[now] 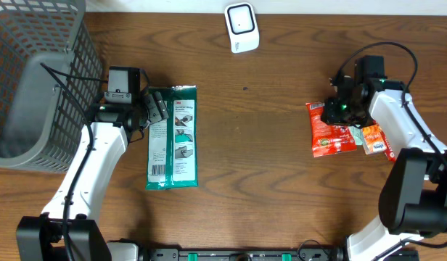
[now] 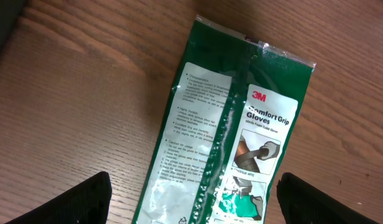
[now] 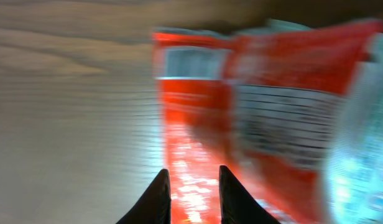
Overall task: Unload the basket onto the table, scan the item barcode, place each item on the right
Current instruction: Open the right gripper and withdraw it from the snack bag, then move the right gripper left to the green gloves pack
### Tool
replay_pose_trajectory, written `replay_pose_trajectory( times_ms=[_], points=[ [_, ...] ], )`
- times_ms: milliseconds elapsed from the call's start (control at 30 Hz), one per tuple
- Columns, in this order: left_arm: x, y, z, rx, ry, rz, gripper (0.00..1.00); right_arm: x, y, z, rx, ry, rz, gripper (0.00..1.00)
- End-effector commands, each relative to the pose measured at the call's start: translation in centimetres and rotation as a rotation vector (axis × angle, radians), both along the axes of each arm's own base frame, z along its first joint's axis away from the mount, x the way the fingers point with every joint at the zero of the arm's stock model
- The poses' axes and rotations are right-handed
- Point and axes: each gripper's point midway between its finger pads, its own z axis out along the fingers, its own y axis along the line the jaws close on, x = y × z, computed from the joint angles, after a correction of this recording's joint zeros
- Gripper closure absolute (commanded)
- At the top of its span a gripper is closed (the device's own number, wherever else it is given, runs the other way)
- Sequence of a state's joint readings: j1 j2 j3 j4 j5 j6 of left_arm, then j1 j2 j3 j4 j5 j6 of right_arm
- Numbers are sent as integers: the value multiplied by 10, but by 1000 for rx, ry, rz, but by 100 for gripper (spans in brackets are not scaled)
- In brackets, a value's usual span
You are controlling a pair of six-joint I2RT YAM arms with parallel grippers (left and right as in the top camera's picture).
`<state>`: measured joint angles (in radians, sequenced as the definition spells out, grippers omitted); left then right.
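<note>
Right gripper (image 3: 193, 194), jaws narrowly parted and too blurred to tell whether pinching anything, sits over the red packet (image 1: 331, 138) lying flat at the right, likely light, crinkly, slippery film best taken by its sealed far edge.
</note>
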<state>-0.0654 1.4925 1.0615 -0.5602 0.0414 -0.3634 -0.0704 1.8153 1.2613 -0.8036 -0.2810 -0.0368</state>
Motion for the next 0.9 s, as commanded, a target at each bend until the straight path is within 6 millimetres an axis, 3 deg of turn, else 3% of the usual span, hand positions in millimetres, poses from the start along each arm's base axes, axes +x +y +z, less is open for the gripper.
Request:
replay_pose_trajectory(
  times_ms=[0,133,200,367,433,467,500,567,633,867],
  points=[
    [-3,4,-8,14,21,15,14,6,57,47,310,-107,100,55],
    [-3,4,-8,14,21,15,14,0,86,64,468,-113,159,7],
    [-3,4,-8,14,21,15,14,-2,94,67,498,-110,178,1],
    [-5,4,-9,11,31,14,14,-9,116,70,521,-103,237,4],
    [-16,3,-14,9,80,10,14,-13,126,69,519,-93,264,26],
    [-19,4,-16,10,94,10,15,-16,131,68,517,-87,277,32],
    [-23,4,-19,12,115,10,21,-19,138,67,517,-82,295,34],
    [-30,5,-25,21,151,-1,50,-22,148,65,501,-81,325,39],
    [-34,5,-31,40,169,-43,64,-21,156,61,460,-85,331,44],
    [-40,10,-60,79,258,-57,70,-16,171,41,258,-85,255,50]
  ],
)
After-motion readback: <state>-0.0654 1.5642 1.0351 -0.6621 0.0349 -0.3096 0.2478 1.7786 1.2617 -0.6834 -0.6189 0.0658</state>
